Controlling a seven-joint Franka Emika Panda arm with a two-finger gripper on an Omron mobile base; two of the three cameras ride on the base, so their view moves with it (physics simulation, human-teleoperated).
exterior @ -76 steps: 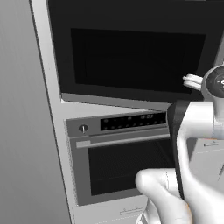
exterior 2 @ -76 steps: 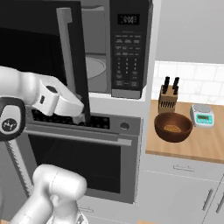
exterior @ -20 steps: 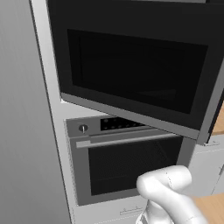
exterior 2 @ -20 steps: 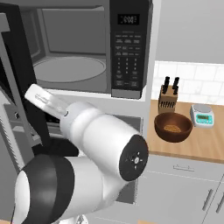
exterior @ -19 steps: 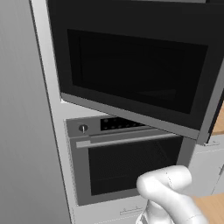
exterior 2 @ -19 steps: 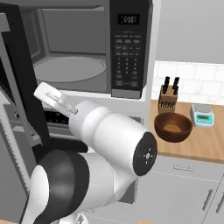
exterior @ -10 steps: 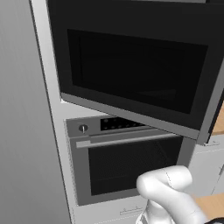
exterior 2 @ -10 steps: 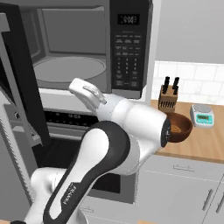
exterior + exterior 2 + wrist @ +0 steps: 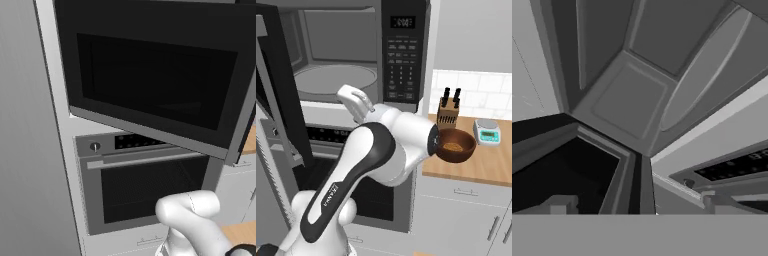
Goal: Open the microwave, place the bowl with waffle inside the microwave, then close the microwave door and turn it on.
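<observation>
The gripper (image 9: pixel 634 205) is held with fingers spread and empty, in front of the microwave (image 9: pixel 346 55). The door (image 9: pixel 155 85) is only partly open, so opening isn't done yet. The bowl (image 9: pixel 455 145), well aside on the counter (image 9: pixel 496 165), is to be fetched after the door is pushed further open.

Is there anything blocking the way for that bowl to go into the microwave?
Nothing visible does. The door is partly open, the cavity holds just its turntable, and the bowl sits on the counter right of it.

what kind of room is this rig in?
A rendered home kitchen: built-in microwave with its door open above a wall oven, and a wooden counter holding a knife block.
</observation>
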